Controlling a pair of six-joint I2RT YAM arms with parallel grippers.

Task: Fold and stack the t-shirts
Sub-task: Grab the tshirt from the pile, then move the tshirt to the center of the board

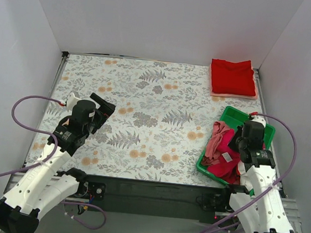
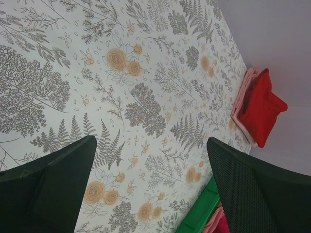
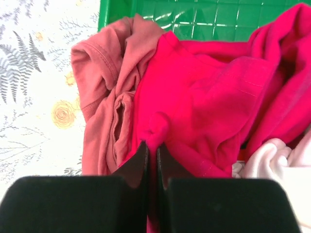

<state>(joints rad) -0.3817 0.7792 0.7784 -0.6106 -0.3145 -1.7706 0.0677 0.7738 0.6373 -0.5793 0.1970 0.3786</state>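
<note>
A magenta-crimson t-shirt [image 3: 214, 92] lies crumpled in the green tray [image 1: 232, 117] at the right, with a dusty-pink t-shirt [image 3: 104, 82] hanging over the tray's left rim and a white one [image 3: 272, 162] beside it. My right gripper [image 3: 152, 144] is shut on a pinch of the magenta-crimson t-shirt. A folded bright red t-shirt [image 1: 233, 76] lies on a folded pale pink one [image 1: 252, 96] at the far right corner. My left gripper [image 2: 150, 145] is open and empty above the left side of the table.
The floral tablecloth [image 1: 145, 110] covers the table. White walls close in the left, back and right sides. The tray sits near the right front edge, next to my right arm.
</note>
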